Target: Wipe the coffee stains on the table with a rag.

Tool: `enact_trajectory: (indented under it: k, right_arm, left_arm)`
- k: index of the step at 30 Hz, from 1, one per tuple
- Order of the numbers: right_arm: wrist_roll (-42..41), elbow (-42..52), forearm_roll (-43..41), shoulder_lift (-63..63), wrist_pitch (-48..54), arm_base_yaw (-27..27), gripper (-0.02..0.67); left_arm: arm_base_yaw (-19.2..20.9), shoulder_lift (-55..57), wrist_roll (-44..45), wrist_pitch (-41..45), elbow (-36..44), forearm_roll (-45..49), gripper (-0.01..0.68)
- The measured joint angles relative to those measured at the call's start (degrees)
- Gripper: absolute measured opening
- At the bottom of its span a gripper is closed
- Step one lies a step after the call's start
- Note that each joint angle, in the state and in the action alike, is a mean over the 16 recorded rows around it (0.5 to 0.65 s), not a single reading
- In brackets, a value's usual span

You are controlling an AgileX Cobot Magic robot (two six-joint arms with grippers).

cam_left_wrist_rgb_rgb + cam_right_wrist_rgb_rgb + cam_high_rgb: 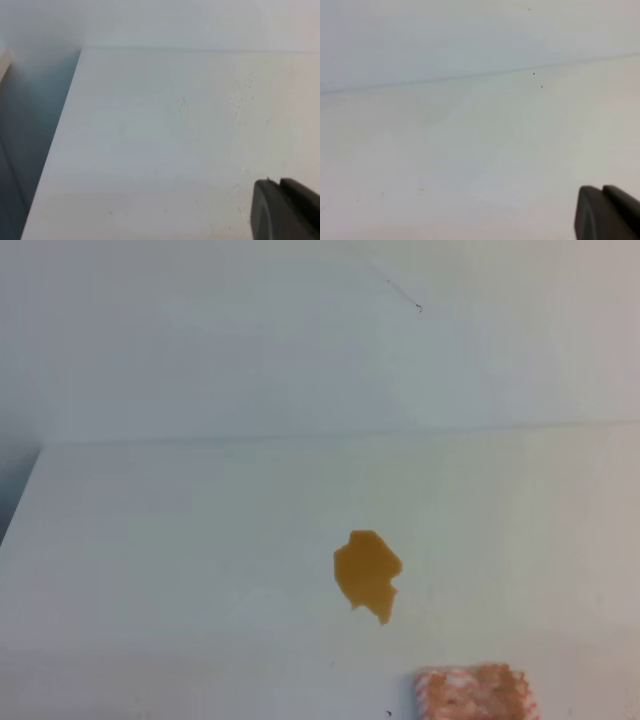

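Right gripper (607,212) hangs closed above bare table (470,150)

We see an amber coffee stain (367,572) mid white table (180,570), lobed outline, orange-pink patterned rag (476,694) flat near the front edge, apart.

left gripper (286,210): fingers pressed together | right gripper (607,212): closed, holding nothing
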Motion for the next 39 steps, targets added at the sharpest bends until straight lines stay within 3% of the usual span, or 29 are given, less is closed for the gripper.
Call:
enact_trajectory:
  k: [31, 39]
  right_arm:
    - [0.01, 0.0, -0.3, 0.0, -0.59, 0.0, -0.004]
    - [0.04, 0.0, -0.43, 0.0, -8.66, 0.0, -0.004]
  left_arm:
    - [0.0, 0.0, 0.0, 0.0, 0.0, 0.0, -0.001]
    - [0.0, 0.0, 0.0, 0.0, 0.0, 0.0, -0.001]
